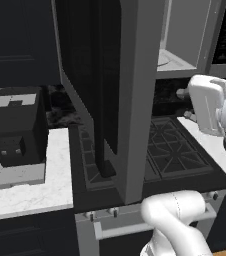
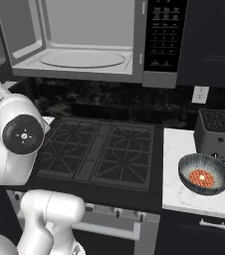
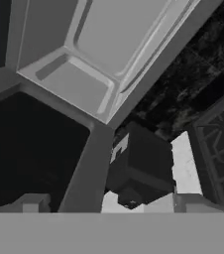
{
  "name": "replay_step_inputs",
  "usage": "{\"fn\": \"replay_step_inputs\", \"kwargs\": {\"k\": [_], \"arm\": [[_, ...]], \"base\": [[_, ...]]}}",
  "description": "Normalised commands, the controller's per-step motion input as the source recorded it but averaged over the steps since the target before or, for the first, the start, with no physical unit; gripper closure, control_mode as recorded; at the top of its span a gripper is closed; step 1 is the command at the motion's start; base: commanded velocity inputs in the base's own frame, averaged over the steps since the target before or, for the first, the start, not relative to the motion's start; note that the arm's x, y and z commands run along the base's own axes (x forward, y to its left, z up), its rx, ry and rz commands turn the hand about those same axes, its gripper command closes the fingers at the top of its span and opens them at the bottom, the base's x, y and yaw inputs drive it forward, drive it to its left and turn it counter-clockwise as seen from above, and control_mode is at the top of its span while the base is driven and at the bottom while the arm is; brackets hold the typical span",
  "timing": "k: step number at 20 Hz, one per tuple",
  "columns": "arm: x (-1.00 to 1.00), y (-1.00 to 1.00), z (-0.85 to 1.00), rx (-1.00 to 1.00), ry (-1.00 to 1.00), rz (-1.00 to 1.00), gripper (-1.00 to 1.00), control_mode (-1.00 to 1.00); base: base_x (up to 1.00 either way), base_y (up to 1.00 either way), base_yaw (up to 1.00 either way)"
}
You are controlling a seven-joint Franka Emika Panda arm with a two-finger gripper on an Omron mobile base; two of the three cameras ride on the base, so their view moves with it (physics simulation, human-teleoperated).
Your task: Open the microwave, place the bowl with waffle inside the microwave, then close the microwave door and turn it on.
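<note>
No lettering can be read anywhere. The black keypad strip [image 2: 164,35] on the wide grey-framed microwave [image 2: 92,40] carries rows of pale marks (too small and blurred to make out).

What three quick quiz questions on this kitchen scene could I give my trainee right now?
1. True or false: the microwave door is swung open.
2. The bowl rests on: A) the stove, B) the counter by the toaster, C) the turntable.
3. Fill in: the food in the bowl is ____ in colour.

Key: 1 true; 2 B; 3 orange-red.
</note>
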Motion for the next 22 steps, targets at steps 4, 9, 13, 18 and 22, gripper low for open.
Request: {"fn": "replay_step_inputs", "kwargs": {"k": [4,9,13,18,22], "arm": [[0.42,-1.0,-0.6,-0.07,0.1,-0.37,-1.0,-1.0],[0.4,-1.0,-0.59,-0.04,0.07,-0.35,-1.0,-1.0],[0.32,-1.0,-0.52,-0.03,0.14,-0.38,-1.0,-1.0],[0.33,-1.0,-0.43,-0.04,0.18,-0.4,-1.0,-1.0],[0.34,-1.0,-0.14,-0.07,0.35,-0.41,-1.0,-1.0]], "base": [[0.0,0.0,0.0],[0.0,0.0,0.0],[0.0,0.0,0.0],[0.0,0.0,0.0],[0.0,0.0,0.0]]}}
